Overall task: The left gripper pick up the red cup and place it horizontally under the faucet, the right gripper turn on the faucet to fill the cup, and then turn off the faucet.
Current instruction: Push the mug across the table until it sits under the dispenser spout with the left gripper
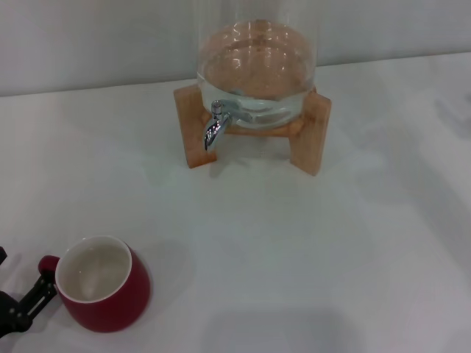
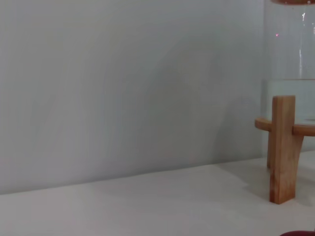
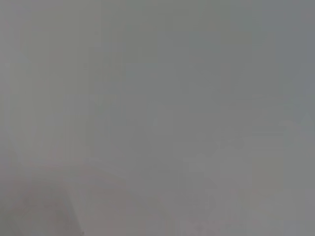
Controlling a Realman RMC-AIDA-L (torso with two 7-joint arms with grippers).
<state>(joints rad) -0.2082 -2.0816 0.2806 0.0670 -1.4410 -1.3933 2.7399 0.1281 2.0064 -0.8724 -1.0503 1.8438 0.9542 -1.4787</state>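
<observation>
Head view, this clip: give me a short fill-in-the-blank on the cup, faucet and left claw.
1. The red cup stands on the white table with its small handle pointing toward the ____ claw.
2. The inside of the cup is ____ in colour.
3. The chrome faucet sticks out of a glass jar resting on a ____ stand.

Missing words: left; white; wooden

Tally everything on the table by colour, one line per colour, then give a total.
Red: 1, the red cup
Wood brown: 1, the wooden stand
Clear glass: 1, the dispenser jar
Chrome: 1, the faucet
Black: 1, the left hand
Total: 5
</observation>
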